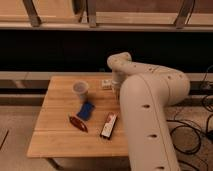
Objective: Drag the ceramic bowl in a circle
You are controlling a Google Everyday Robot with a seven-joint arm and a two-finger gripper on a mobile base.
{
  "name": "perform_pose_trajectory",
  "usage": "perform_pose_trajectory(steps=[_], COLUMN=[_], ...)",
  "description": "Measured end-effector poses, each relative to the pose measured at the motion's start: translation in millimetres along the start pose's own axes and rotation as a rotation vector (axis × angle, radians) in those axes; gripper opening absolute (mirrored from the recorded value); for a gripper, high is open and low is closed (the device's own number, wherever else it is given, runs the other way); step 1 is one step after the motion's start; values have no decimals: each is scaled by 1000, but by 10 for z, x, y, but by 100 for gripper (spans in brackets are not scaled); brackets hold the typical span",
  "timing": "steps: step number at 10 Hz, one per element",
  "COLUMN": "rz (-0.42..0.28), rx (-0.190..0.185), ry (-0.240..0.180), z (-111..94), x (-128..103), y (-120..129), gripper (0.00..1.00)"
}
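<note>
The orange ceramic bowl is hidden behind my white arm [145, 100], which covers the right side of the wooden table [55, 140]. My gripper [116, 86] reaches down to the table's back right, just right of a small white item [106, 84]. What it touches is hidden from view.
A translucent greyish cup [80, 90] stands at the back left of the table. A blue packet [86, 110], a red item [78, 123] and a long snack bar [109, 125] lie toward the front. Cables [200, 130] lie on the floor at the right.
</note>
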Motion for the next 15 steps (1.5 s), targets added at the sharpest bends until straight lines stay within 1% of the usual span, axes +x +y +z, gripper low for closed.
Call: perform_pose_trajectory(steps=[1,2,4,5,6,7,9,12,13,15], rz=[-32,-51,-98,-113,-110,-87,-43,-11,-8,-12], rx=[-14,-26,-61,-64,-59,-46,-30,-23,-24,-25], ry=[4,8,21,20,13,-4,-29,-46,-49,-62], z=[32,45,42,22,-7,-57,-123,-139,-135,-149], x=[-73,-84,36,105,144,192,248,316,323,295], y=[166,274,535,591,593,526,387,309,312,346], gripper=[1,1,1,5,11,24,43,72,79,80])
